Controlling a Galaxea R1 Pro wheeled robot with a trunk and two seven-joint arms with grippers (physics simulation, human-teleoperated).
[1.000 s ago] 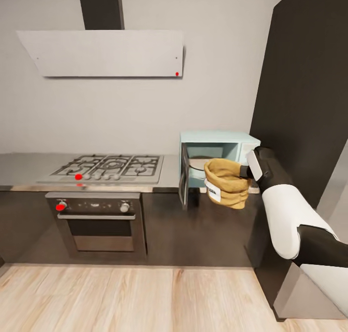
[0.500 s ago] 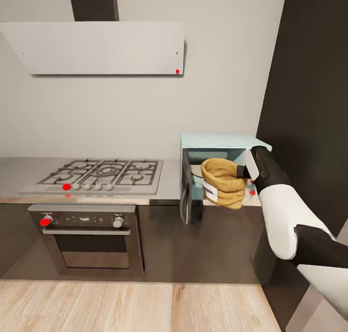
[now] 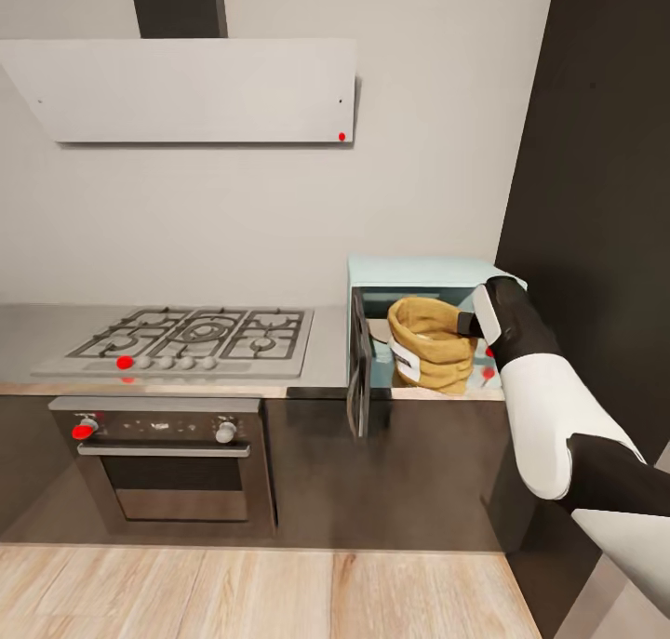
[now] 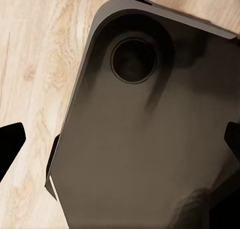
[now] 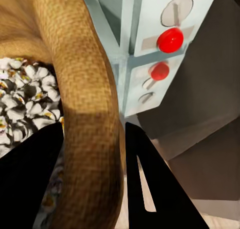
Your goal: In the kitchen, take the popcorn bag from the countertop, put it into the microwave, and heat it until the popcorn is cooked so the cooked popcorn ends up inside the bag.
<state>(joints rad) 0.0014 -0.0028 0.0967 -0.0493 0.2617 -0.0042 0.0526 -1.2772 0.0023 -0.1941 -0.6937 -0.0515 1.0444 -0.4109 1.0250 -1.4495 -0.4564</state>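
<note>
Nearest, in the left wrist view: a dark grey rounded robot base panel (image 4: 150, 139) with a round recess, over light wood floor (image 4: 35, 49); black tips of the left tool (image 4: 120, 149) at opposite edges of that view, spread wide, holding nothing.

In the right wrist view: right tool (image 5: 92, 179) clamped on the rolled rim of the popcorn bag (image 5: 85, 104), one dark finger inside the mouth, one outside. Pale popcorn (image 5: 22, 99) heaped within the sack. Just behind, the mint control panel with white knobs and red dots.

Farther, from the head: white-and-black right arm (image 3: 540, 406) reaching in from the right side, bag (image 3: 430, 341) held tilted at the mouth of the microwave (image 3: 423, 327), partly inside the cavity. Door (image 3: 358, 365) swung open leftward, seen nearly edge-on. Microwave standing on the grey table (image 3: 326, 351), beside a tall dark cabinet (image 3: 605, 202). To the left: silver gas hob (image 3: 191, 337), oven (image 3: 167, 453) beneath. Beyond, on the wall: grey extractor hood (image 3: 186, 90).
</note>
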